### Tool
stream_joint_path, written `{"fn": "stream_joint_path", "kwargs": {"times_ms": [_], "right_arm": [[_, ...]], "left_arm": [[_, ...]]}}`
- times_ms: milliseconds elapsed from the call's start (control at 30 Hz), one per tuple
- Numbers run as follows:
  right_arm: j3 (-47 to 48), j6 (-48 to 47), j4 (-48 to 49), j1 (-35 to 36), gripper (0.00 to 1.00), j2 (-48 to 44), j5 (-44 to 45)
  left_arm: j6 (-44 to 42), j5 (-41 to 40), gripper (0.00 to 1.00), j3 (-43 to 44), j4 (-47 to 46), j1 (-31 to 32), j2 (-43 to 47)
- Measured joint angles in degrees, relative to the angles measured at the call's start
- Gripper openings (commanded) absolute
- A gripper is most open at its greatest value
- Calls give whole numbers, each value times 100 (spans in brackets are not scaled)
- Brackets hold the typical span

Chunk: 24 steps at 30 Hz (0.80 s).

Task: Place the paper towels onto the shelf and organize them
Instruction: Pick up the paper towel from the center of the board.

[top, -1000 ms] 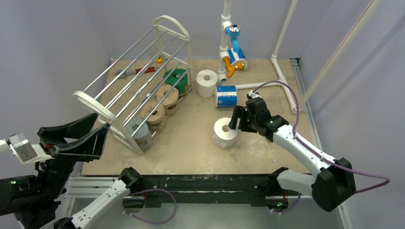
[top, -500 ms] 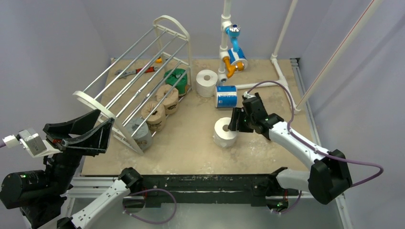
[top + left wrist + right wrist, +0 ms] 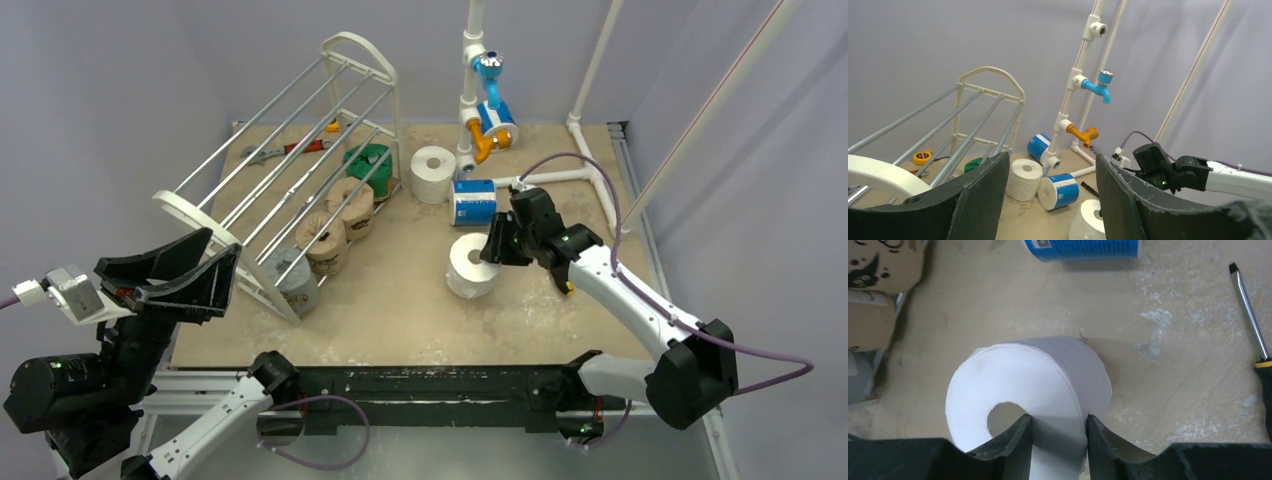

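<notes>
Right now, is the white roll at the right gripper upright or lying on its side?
Roughly upright: the white roll shows its hollow core facing up, with the right gripper pinching its wall.

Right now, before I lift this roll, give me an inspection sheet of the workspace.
Surface: beige tabletop, with white scuff marks near the right gripper.
Job's things: the shelf holds a grey roll, two tan rolls and a green roll on its lowest rods. Off the shelf are an upright white roll, two blue-white rolls and the gripped white roll.
Clutter: wrench and tape measure behind the shelf; screwdriver beside the gripped roll.
Grippers: left gripper open and empty; right gripper shut on the roll's wall, one finger in the core.
Cables: purple cable loops over the right arm.
Surroundings: white pipe frame at the back; plain walls.
</notes>
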<state>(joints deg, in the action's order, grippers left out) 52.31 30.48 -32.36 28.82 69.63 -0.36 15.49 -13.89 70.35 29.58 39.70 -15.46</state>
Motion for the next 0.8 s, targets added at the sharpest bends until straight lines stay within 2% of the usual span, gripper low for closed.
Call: {"fn": "stream_joint_path", "kwargs": {"times_ms": [200, 333, 600, 800], "right_arm": [[1058, 61, -68, 83, 8, 94, -101], [1799, 173, -35, 391, 0, 448, -83], [3150, 564, 55, 1091, 0, 1635, -20], [3906, 876, 70, 1355, 0, 2293, 385]], "left_arm": [[24, -59, 63, -90, 9, 0, -2], [42, -114, 63, -94, 7, 0, -11], [63, -177, 63, -94, 9, 0, -22], [155, -240, 63, -94, 46, 0, -24]]}}
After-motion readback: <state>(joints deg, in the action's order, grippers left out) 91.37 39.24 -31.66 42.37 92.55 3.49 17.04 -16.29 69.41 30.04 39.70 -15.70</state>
